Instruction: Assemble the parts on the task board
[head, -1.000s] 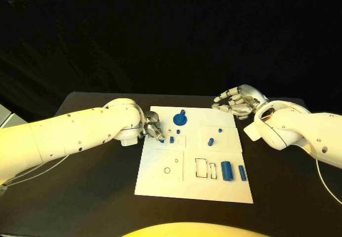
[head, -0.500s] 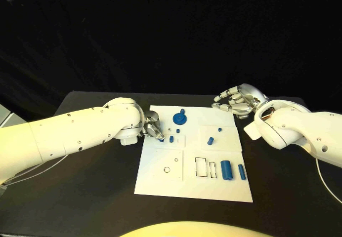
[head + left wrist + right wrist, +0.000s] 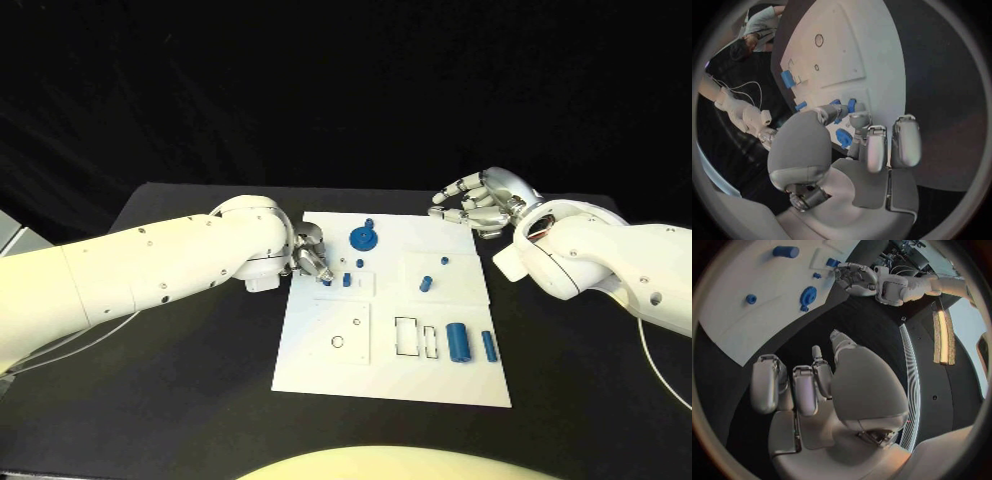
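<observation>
While left robot hand (image 3: 312, 260) pinches small blue part (image 3: 327, 282), right robot hand (image 3: 476, 207) curled, off board.

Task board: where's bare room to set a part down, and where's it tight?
Free: the task board's near strip, below the rectangular slots and large blue cylinder; also the strip left of the small ring hole. Tight: far left, where the left hand sits by small blue pegs and the blue disc. Right hand hovers off the far right corner.

Black bench (image 3: 173, 400) carrying the white task board (image 3: 325, 375) flat at its middle, long side running away from the robot, with dark bench surface exposed along all four sides of the board.
</observation>
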